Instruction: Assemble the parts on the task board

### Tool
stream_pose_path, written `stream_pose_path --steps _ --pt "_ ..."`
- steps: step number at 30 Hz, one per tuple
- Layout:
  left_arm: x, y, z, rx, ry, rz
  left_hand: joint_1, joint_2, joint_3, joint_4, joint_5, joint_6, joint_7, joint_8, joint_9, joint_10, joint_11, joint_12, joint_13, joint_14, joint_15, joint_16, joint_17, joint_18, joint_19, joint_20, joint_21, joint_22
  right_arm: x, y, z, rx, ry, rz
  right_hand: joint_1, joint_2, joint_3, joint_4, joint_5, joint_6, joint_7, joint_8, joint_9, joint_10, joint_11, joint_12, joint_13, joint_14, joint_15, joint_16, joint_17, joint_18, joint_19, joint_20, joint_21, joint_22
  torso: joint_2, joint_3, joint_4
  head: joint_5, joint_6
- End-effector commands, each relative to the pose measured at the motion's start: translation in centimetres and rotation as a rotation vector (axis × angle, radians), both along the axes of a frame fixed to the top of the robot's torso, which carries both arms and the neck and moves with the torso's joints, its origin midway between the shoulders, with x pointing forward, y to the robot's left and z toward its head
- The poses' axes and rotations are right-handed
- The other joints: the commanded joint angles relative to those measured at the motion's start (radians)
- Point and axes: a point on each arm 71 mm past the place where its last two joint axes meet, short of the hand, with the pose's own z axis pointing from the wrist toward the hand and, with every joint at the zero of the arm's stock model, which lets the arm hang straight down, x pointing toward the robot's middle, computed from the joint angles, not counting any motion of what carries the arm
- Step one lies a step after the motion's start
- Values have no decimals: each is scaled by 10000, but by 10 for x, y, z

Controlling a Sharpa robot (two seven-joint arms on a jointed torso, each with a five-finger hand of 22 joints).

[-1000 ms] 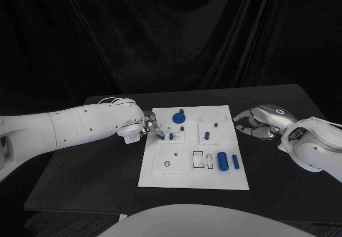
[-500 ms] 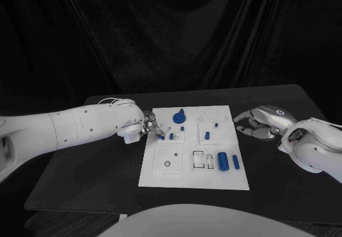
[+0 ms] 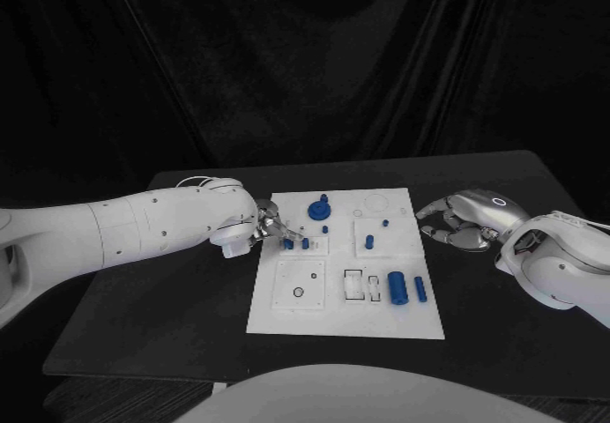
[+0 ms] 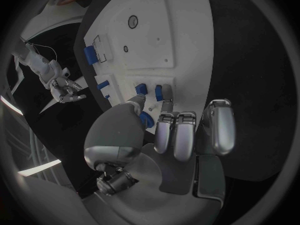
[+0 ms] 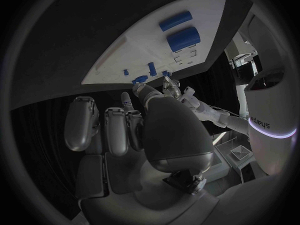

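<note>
Pegs (image 3: 296,244) at task board (image 3: 382,322) left edge look light, rigid, slick: pinch sides; left hand (image 3: 264,226) fingertips beside them, grasp unclear; right hand (image 3: 460,220) curled, empty.

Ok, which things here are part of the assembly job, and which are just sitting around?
Part of the job:
task board
blue parts on it, such as the large cylinder, the slim peg and the round knobbed piece
left hand, at the board's edge

Just there:
black table
right hand, off the board
</note>
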Motion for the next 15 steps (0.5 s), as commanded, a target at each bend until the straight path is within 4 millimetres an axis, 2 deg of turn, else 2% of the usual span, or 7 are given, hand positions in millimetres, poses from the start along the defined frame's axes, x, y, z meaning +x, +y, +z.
stream_pose_path --steps 1,10,15 --pt "-2 -2 -2 -124 78 -189 -78 16 -106 9 -45 115 -1 32 50 1063 38 27 2626 1038 34 27 2635 39 0 39 -48 1744 0 -1 -1 -9 -27 -134 39 -12 66 -7 31 54 -6 -60 -13 -12 70 -47 841 507 90 -35 204 71 -60 38 -49 1701 -1 1 -3 -6 2" --pt "-1 -2 -2 -139 30 -158 43 193 -274 65 -23 166 -50 277 276 1063 -1 27 2626 1038 6 27 2635 38 12 19 -55 1768 0 -1 -2 -26 7 -145 0 -38 113 -22 31 64 -3 -67 -29 -18 76 -52 831 501 93 -48 181 75 -66 41 -72 1696 -3 1 -1 -3 2" --pt "0 -3 -1 -306 -152 -173 56 475 -625 345 27 101 -130 846 896 1063 -65 27 2626 1038 -42 27 2635 42 18 -31 -90 1805 0 -1 -2 -27 18 -144 0 -38 113 -22 31 64 -3 -67 -29 -18 76 -52 831 501 93 -48 181 75 -66 41 -72 1696 0 1 0 -5 2"
